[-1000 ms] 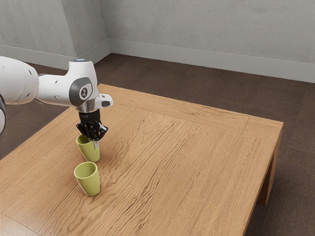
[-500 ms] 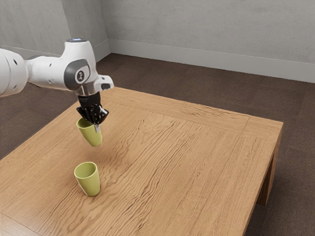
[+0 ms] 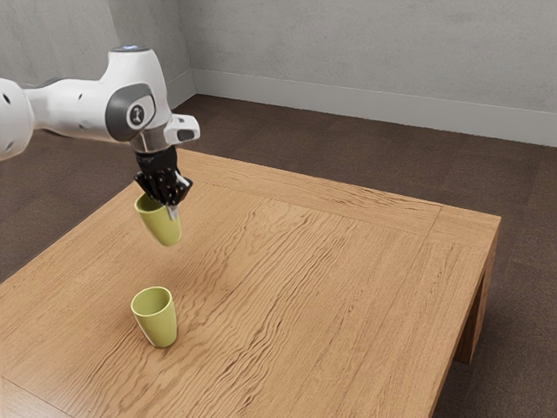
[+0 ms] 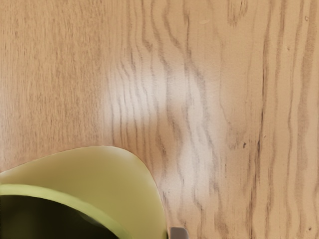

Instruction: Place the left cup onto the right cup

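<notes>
Above the table (image 3: 348, 261), jaws clamp the lifted cup (image 3: 161, 225); transport step, next likely needs centering over the standing cup (image 3: 155, 316).

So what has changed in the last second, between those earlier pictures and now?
The gripper, shut on the held cup, has carried it upward, away from the table; the cup now hangs tilted in the air. Nothing was let go. The other cup stands upright on the wood, just where it was.
</notes>
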